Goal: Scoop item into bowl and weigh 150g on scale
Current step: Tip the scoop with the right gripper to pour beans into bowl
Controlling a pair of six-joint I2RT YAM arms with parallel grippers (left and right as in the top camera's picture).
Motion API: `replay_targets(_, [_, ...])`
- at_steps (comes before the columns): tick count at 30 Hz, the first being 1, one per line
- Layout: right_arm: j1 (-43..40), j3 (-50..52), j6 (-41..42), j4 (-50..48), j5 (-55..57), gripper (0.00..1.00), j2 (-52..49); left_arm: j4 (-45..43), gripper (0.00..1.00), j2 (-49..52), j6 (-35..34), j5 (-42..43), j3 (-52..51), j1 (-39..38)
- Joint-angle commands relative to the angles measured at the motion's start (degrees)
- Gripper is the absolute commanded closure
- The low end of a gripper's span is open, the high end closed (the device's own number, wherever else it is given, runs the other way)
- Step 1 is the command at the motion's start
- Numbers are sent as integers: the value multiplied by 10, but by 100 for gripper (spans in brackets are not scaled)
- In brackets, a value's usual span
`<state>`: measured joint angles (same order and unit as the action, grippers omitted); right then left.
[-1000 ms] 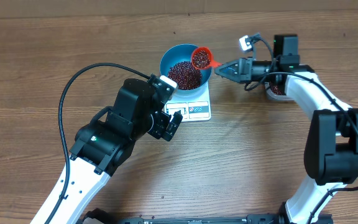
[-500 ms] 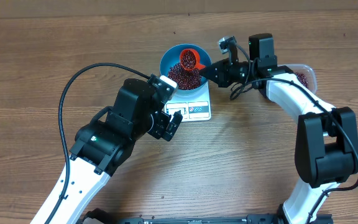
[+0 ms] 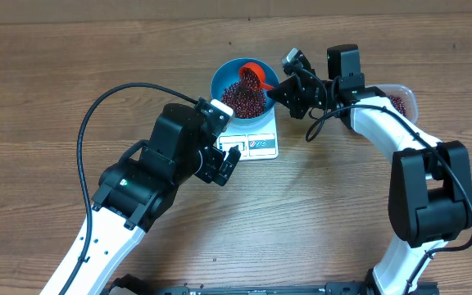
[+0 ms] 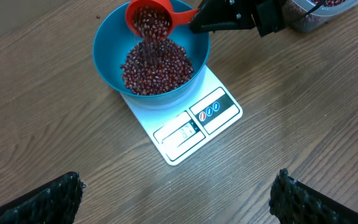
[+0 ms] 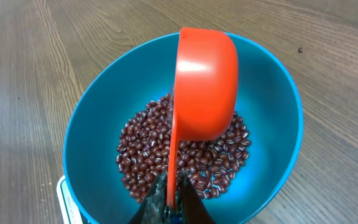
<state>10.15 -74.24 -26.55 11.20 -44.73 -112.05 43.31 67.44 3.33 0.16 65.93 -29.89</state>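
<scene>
The blue bowl point(image 3: 216, 84) stands on the white scale point(image 3: 261, 145), with a heap of dark red-brown beans point(image 3: 241, 99) in it. My right gripper point(image 3: 275, 92) is shut on the handle of a red scoop point(image 3: 253, 74). The scoop is tipped on its side over the bowl point(image 5: 92, 143), and beans point(image 4: 149, 46) are falling out of the scoop point(image 4: 149, 17). From the right wrist I see the scoop's back point(image 5: 207, 81) above the beans point(image 5: 145, 155). My left gripper point(image 4: 179, 199) hangs open over bare wood in front of the scale point(image 4: 194, 124).
A clear plastic tub point(image 3: 400, 100) with more beans stands to the right, behind the right arm. The left arm's black cable point(image 3: 97, 106) loops over the table's left half. The scale's display and buttons face the left gripper.
The right gripper carried the scoop left, from the bowl's right rim to over the bowl, and rolled it so beans pour out. The left arm has not moved.
</scene>
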Motion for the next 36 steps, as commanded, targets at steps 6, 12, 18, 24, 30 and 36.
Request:
replay_targets(6, [1,-1,-40,-2,-3,96,19,0,1,-3,-7,-6,11,3])
replay_targets(12, [1,-1,-46,1,-3,96,51,0,0,-3,-7,-6,11,3])
replay_targets(18, [1,-1,-104,28,8,96,73,0,0,-3,-7,-6,11,3])
replay_targets(24, [1,-1,-167,57,33,96,75,0,1,-3,-7,-6,11,3])
replay_targets(30, [1,-1,-218,60,53,96,75,0,0,-3,-7,-6,11,3])
replay_targets(36, [1,-1,-273,56,69,96,75,0,0,-3,-7,-6,11,3])
